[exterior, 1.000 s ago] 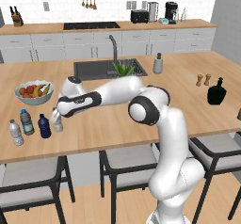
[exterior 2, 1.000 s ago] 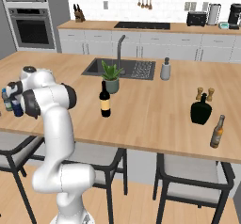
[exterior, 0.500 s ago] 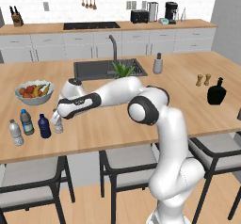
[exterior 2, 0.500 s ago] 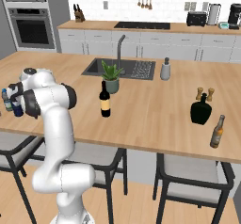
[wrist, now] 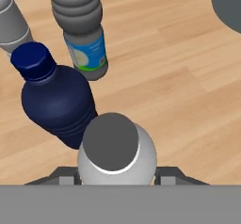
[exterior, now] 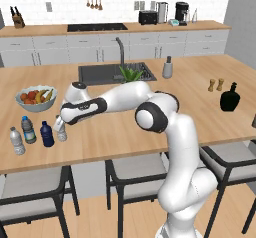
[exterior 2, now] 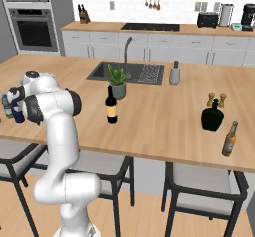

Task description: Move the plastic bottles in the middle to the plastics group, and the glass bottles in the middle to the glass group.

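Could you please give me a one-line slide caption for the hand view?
Gripper shut on the clear greyish bottle, beside the dark blue bottle and the blue-green-labelled bottle.

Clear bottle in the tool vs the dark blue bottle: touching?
Cannot tell. In the hand view the clear bottle overlaps the dark blue bottle with no gap visible, but that could be occlusion. The left base view is too small to settle it.

My gripper closed on the clear bottle on the island counter, dark blue bottle just left of it, labelled bottle further left, fruit bowl behind, round black bottle far right.
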